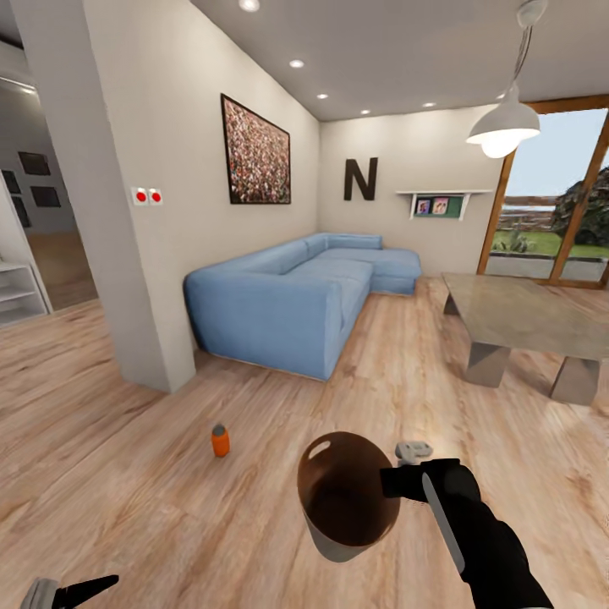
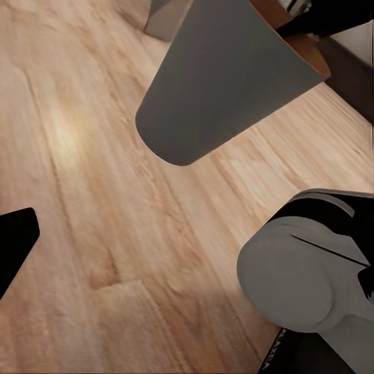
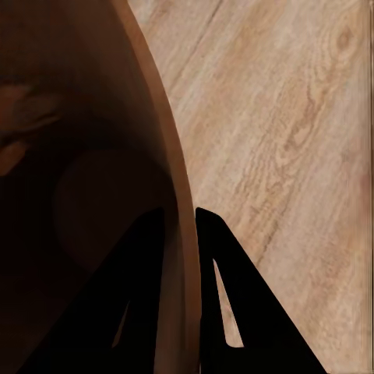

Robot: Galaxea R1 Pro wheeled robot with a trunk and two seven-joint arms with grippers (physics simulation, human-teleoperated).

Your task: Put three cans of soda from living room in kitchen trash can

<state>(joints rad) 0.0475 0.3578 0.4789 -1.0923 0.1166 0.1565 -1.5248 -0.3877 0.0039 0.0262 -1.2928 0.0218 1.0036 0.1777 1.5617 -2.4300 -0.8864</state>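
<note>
Right gripper (image 1: 397, 482) pinches the rim of the trash can (image 1: 347, 499), held above the living room's wood floor (image 1: 127, 474); an orange soda can (image 1: 220, 441) stands near the blue sofa (image 1: 288, 296) and grey table (image 1: 524, 317). Left wrist view shows the bin's grey outside (image 2: 218, 86) off the floor, the left gripper's state unclear. Right wrist view shows fingers (image 3: 140, 296) straddling the brown wall.

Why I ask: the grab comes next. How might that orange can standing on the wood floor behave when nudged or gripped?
The orange can stands upright, narrow and tall, so a sideways nudge would probably tip it. Once down, its round body would likely roll on the smooth wood floor. It looks small, probably light, and its glossy sides may slip in a loose grip.
</note>
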